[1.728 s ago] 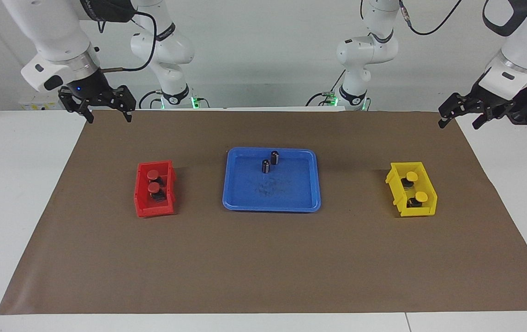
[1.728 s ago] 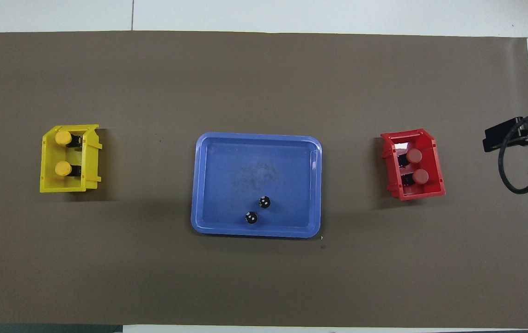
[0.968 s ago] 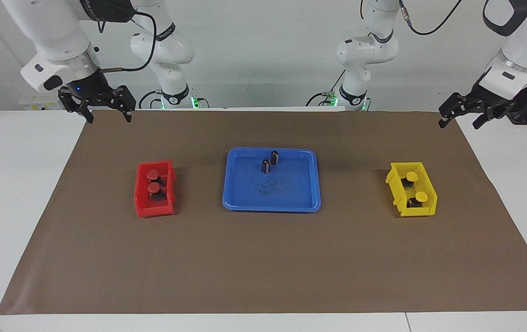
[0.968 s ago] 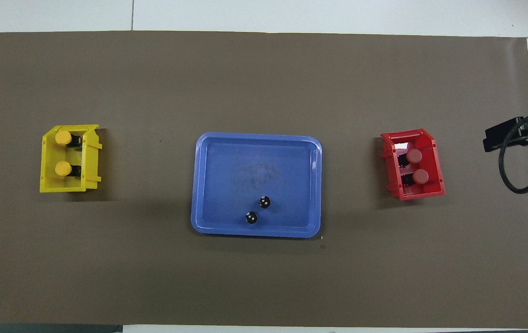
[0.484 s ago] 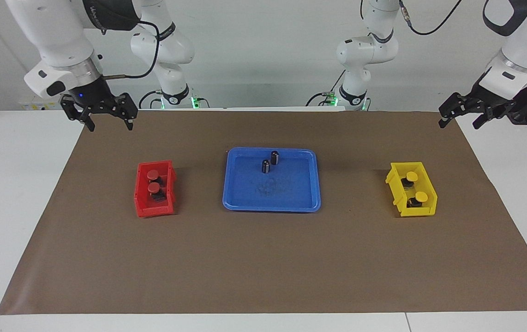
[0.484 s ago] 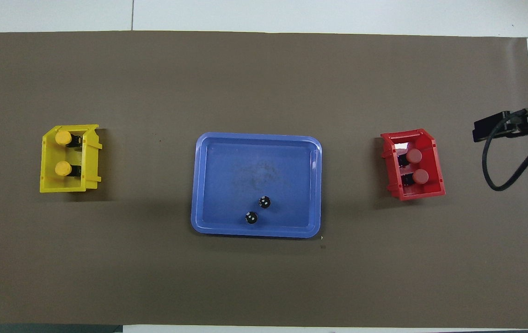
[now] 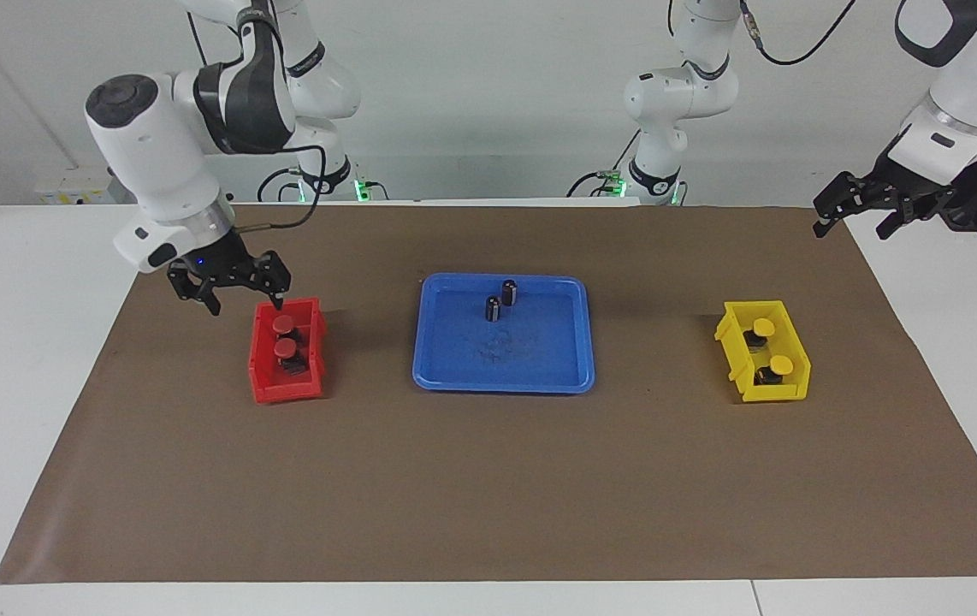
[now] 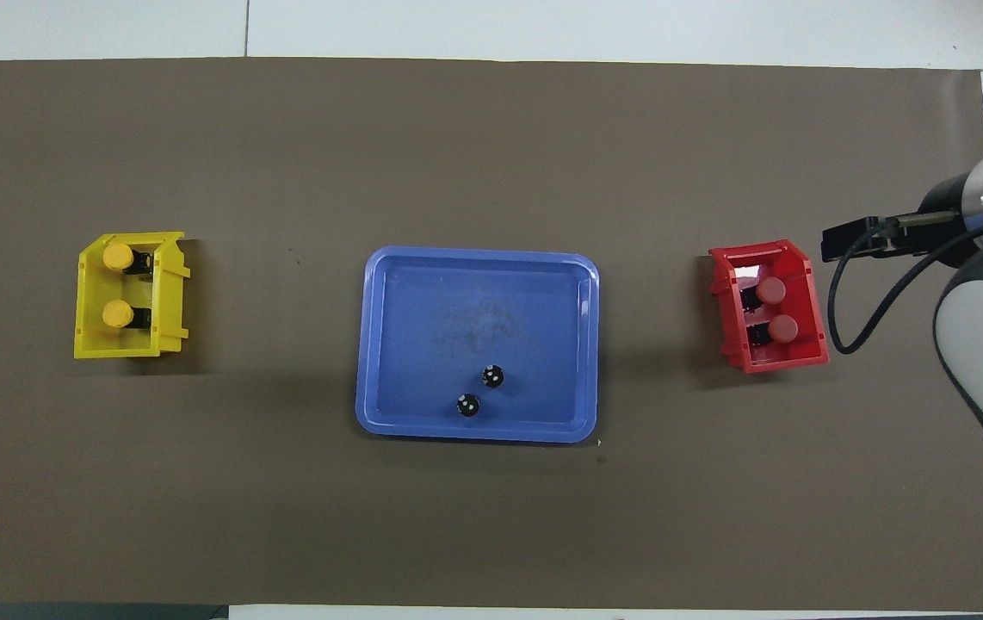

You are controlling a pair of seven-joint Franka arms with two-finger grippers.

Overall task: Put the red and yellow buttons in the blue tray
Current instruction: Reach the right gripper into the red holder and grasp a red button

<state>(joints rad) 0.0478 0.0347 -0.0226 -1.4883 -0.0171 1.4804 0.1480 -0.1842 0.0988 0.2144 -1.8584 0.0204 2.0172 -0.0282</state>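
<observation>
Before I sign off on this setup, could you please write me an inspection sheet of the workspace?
Surface: brown mat on a white table.
Job's things: two red buttons in the red bin; two yellow buttons in the yellow bin; blue tray between the bins holds no buttons.
Clutter: two dark cylinders upright in the tray.
Grippers: right pincer open, by the red bin's rim; left pincer open, waiting high by the mat's side edge.
Cables: black cable loops from the right arm's wrist.
Surroundings: white wall.
</observation>
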